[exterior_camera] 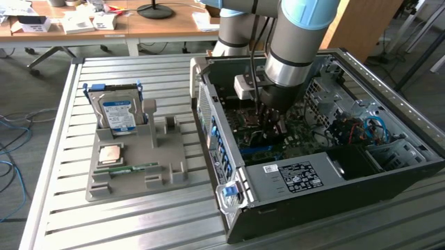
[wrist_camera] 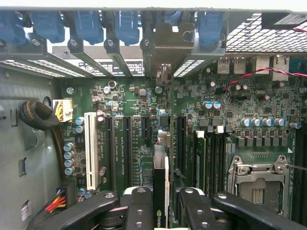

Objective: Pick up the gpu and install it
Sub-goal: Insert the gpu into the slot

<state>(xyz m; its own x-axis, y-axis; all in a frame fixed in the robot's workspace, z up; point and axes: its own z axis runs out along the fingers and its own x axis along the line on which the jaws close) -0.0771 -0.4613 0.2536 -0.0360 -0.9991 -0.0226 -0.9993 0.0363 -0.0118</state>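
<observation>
One gripper (wrist_camera: 161,211), fingers (wrist_camera: 139,208) clamped on the gpu (wrist_camera: 161,177), holds the card edge-on over the motherboard (wrist_camera: 129,96) slots inside the open computer case (exterior_camera: 313,177), at the exterior view's right.

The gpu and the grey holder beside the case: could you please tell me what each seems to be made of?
The gpu: dark circuit board seen edge-on, likely fibreglass laminate, with a dull silvery bracket, apparently sheet metal. The grey holder: uniform matte grey with blocky moulded ribs, probably plastic.
</observation>
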